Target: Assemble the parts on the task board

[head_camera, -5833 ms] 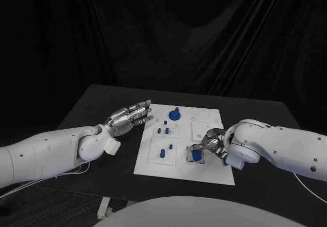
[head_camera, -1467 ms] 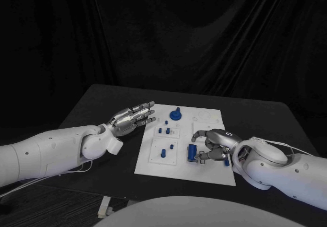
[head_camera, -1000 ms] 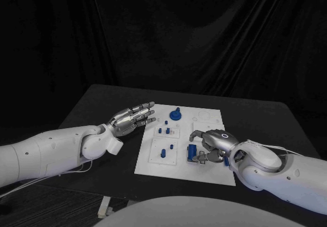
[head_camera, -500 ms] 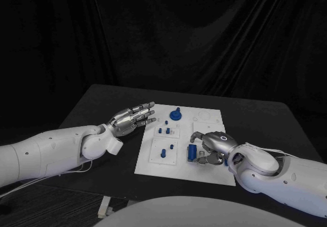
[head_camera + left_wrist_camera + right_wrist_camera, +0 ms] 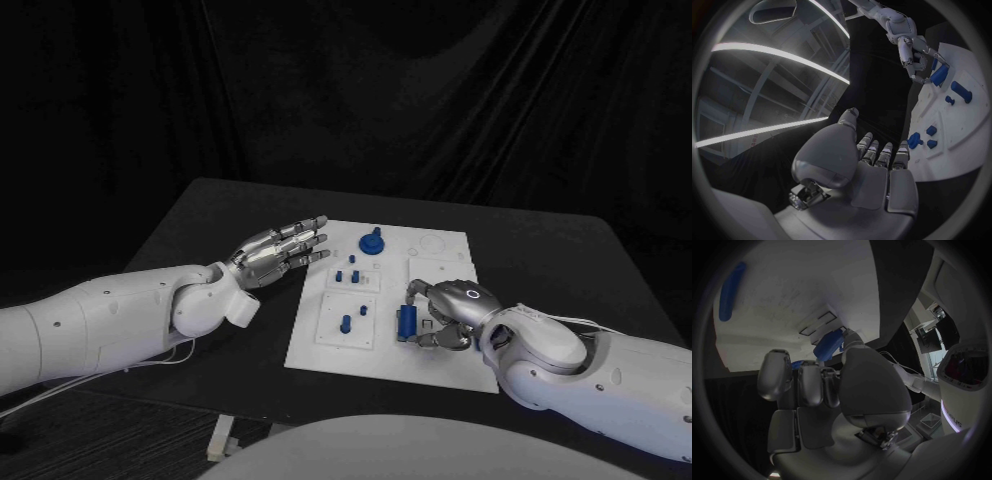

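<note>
The white task board (image 5: 372, 358) lies in the middle of the black table. My right hand (image 5: 449, 313) is over the board's near right part and pinches a blue block (image 5: 408, 321) between thumb and fingers, the block lying on its side by a rectangular slot. In the right wrist view the same blue block (image 5: 829, 346) sits at the fingertips of my right hand (image 5: 820, 385), just above the board (image 5: 798, 285). My left hand (image 5: 277, 249) hovers open beside the board's left edge, fingers spread and holding nothing.
A blue knob (image 5: 371, 242) stands at the board's far end. Small blue pegs (image 5: 346, 273) stand in the middle left and one peg (image 5: 345, 323) nearer. A long blue piece (image 5: 731, 291) lies on the board. Black table surrounds the board.
My right forearm has swung round toward the near side, and the hand has turned and is now closing on the blue block. The left hand has stayed put.
</note>
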Controlling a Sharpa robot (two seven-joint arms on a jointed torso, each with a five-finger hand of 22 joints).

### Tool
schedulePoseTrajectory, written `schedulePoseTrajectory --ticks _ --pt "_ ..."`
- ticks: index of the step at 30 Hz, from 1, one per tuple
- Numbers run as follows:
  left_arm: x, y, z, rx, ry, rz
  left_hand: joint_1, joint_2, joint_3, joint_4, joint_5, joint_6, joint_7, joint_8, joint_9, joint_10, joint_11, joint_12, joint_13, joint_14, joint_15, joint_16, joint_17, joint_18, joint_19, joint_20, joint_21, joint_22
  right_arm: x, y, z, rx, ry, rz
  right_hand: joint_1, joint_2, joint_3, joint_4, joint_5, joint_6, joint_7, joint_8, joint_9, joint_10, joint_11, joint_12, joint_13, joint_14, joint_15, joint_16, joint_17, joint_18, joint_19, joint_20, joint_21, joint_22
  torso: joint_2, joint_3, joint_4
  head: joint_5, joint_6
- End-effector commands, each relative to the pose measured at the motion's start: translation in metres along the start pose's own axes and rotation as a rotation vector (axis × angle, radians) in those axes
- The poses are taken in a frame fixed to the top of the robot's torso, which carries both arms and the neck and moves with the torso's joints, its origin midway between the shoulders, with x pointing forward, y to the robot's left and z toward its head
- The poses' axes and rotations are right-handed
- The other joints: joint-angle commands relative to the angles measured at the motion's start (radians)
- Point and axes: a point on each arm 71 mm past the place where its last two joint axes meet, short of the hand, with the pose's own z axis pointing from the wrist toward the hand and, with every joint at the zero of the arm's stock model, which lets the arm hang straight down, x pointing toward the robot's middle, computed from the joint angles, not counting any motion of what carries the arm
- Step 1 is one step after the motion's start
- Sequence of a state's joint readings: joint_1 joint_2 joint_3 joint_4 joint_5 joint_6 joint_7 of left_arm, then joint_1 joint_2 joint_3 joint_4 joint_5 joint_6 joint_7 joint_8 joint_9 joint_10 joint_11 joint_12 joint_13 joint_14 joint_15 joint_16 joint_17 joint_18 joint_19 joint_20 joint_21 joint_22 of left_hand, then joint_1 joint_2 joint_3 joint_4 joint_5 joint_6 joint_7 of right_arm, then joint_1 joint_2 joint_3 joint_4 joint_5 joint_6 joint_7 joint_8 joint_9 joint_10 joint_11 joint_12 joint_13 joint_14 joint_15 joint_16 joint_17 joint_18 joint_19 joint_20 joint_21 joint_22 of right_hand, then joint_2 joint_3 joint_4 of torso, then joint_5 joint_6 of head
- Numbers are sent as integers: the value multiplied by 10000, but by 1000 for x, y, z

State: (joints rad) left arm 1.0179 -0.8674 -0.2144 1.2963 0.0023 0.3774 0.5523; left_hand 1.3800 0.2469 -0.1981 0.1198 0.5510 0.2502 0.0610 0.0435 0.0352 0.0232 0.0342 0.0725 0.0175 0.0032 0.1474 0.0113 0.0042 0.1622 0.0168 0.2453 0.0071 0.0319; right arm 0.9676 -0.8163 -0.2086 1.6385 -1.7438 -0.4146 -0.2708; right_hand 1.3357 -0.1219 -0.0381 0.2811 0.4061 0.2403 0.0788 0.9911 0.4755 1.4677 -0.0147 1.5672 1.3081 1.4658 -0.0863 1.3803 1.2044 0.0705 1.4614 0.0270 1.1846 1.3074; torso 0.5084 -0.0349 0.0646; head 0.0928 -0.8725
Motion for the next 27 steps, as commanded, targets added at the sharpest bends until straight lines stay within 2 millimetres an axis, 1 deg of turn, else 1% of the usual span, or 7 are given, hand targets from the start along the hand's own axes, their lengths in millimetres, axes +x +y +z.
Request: schedulePoseTrajectory --ticks 1,2,5,16,21,25,27 --pt "2 0 1 87 132 -159 -7 65 -12 -57 44 41 46 65 8 -40 6 67 -1 11 72 61 12 101 15 67 67 15 1 -1 0 161 -54 -78 75 229 54 -22 1104 145 -5 205 -147 1031 -53 36 2627 413 6 -31 2 77 32 -34 -59 1582 2 -1 -2 -1 -1" --pt "2 0 1 83 137 -161 -7 65 -12 -57 44 41 46 65 8 -40 6 67 -1 11 72 61 12 101 15 67 67 15 1 -1 0 139 -70 -72 71 270 70 -4 1595 246 -14 276 -230 1031 -64 36 2627 415 -1 -34 5 78 34 -42 -73 1582 3 -1 -2 -4 -1" --pt "2 0 1 71 142 -163 -11 73 -9 -57 43 37 53 66 7 -42 11 64 -2 11 76 61 12 102 17 73 68 16 1 -1 0 94 -121 -55 -146 358 79 67 2391 475 -25 331 -415 1031 -77 36 2627 421 -11 -32 21 75 46 -51 -70 1589 4 -1 1 -6 -1" --pt "1 1 2 25 153 -165 -11 73 -9 -57 43 37 53 66 7 -42 11 64 -2 11 76 61 12 102 17 73 68 16 0 -1 -2 -11 -280 3 -339 372 350 60 3792 744 -34 239 -902 1031 -94 36 2627 427 -27 -40 36 72 67 -69 -77 1598 1 -2 -1 8 -1" --pt "2 1 2 11 164 -172 -18 89 -2 -56 44 44 63 68 8 -42 20 69 -1 13 85 65 13 103 20 84 69 17 -1 -1 -4 -71 -459 67 -872 369 829 95 5551 802 -31 -54 -1361 1031 -107 36 2627 505 -43 166 394 -11 211 -87 358 1719 -1 -2 -1 19 -1" --pt "1 1 1 -2 150 -167 -18 89 -2 -56 44 44 63 68 8 -42 20 69 -1 13 85 65 13 103 20 84 69 17 -2 -1 -6 -65 -487 87 -1245 370 1248 99 6348 886 -27 -187 -1595 1031 -112 36 2627 521 -45 255 524 -32 246 -93 491 1749 3 0 -4 20 -1" --pt "1 1 1 -9 140 -162 -18 89 -2 -56 44 44 63 68 8 -42 20 69 -1 13 85 65 13 103 20 84 69 17 -2 -2 -7 -46 -472 92 -1351 351 1374 103 6497 913 -31 -216 -1656 1031 -115 36 2627 521 -46 266 540 -37 251 -94 524 1755 3 -1 -1 23 -1"
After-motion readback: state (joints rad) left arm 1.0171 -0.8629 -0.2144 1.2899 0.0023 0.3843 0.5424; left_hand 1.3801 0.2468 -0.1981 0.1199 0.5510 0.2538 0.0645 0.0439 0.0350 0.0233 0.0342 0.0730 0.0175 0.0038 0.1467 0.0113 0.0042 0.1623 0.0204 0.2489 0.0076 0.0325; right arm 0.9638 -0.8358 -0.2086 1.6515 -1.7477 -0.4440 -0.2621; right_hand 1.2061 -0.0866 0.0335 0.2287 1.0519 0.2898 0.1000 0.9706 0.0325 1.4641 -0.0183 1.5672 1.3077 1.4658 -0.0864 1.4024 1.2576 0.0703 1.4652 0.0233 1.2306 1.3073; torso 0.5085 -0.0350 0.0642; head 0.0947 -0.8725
